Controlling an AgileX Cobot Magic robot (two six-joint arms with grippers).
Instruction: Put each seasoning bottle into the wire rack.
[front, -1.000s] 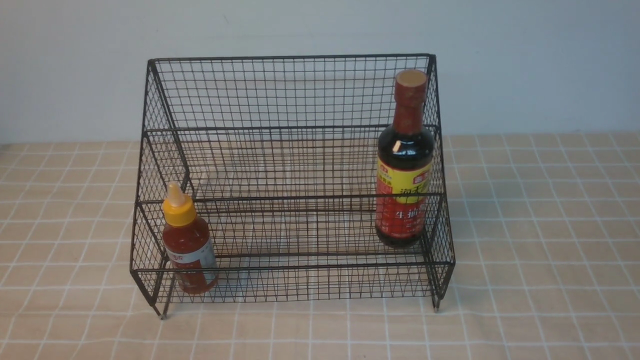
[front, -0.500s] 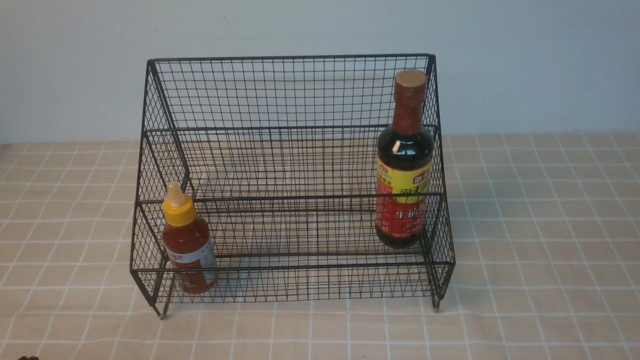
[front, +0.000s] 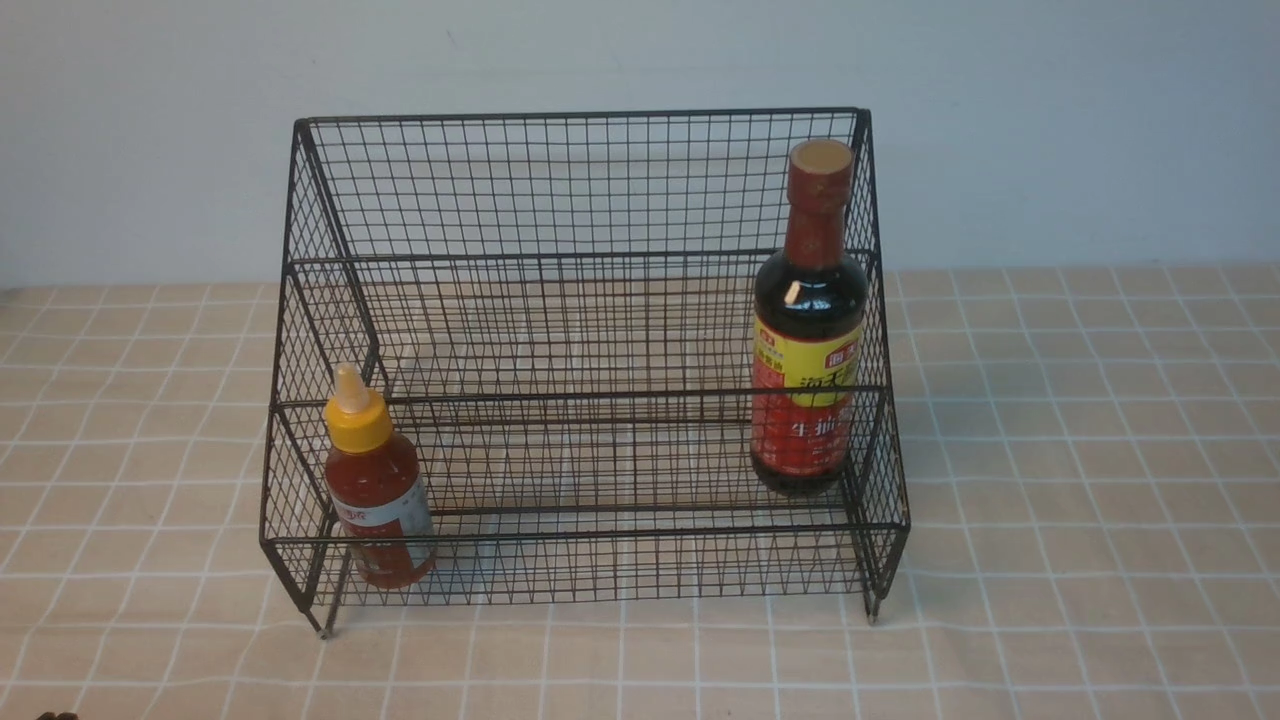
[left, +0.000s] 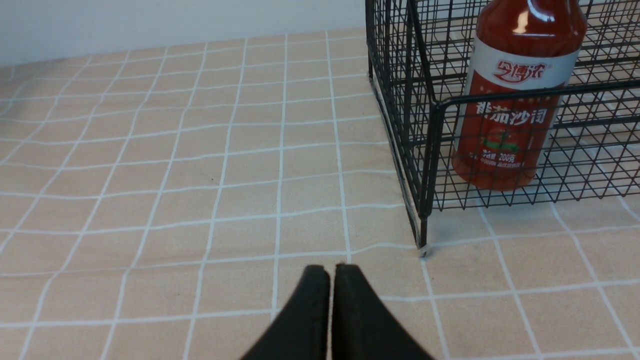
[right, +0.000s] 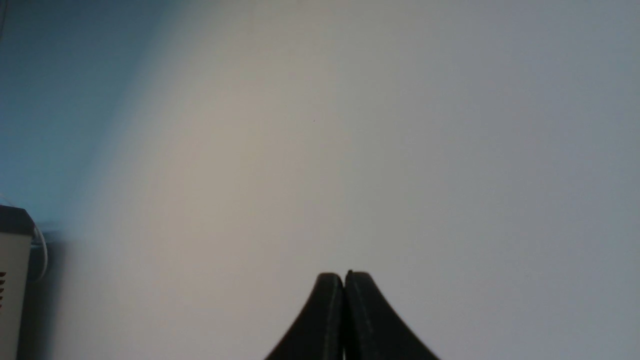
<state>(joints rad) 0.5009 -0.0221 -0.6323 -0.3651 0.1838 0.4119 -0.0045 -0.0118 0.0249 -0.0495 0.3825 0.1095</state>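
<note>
Small red-sauce squeeze bottle (front: 378, 495) and tall dark soy-sauce bottle (front: 808, 330) upright in black wire-mesh rack (front: 585, 200); left gripper (left: 332, 272) pressed together low over table (left: 150, 200), right gripper (right: 344, 280) pressed together, facing blank wall.

A staged tabletop test setup: checked cloth (front: 1080, 480) over the surface, bare pale wall (front: 640, 50) behind.

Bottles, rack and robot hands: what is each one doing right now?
Red sauce bottle: upright, capped, in the rack's lower front tier, at its left end.
Soy bottle: upright, sealed, in the rack at its right end.
Rack: standing on its feet on the tablecloth, holding both bottles.
Left end effector: shut, empty, low over the tablecloth near the rack's corner.
Right end effector: shut, empty, facing a plain wall.
</note>
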